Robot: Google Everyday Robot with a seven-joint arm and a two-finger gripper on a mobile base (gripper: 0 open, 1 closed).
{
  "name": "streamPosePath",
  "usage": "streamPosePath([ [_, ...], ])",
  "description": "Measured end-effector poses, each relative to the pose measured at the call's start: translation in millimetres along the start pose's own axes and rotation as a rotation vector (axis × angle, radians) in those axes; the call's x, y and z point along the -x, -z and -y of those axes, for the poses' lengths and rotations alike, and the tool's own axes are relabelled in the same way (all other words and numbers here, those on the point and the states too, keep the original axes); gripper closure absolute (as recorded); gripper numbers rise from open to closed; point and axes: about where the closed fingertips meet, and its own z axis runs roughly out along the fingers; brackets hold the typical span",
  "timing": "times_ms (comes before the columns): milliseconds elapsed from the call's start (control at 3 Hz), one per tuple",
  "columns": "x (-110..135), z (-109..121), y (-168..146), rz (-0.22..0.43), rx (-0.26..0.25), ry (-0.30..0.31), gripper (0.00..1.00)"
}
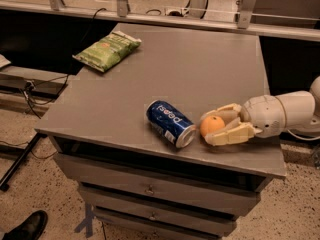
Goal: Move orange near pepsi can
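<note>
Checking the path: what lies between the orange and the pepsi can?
Only bare table top between orange and pepsi can, in the camera view; the gripper is releasing the orange near the front edge.

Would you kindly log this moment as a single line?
gripper: releasing orange, table front right | pepsi can: on its side, beside orange | chip bag: far left
</note>
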Motion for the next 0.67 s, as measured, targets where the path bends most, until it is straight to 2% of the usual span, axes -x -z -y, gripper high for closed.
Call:
streamPosePath([
  [333,2.9,4.9,-6.9,0.019,-0.002,0.019,0.13],
  [667,5.8,7.9,-8.1,0.031,-0.009,0.033,0.0],
])
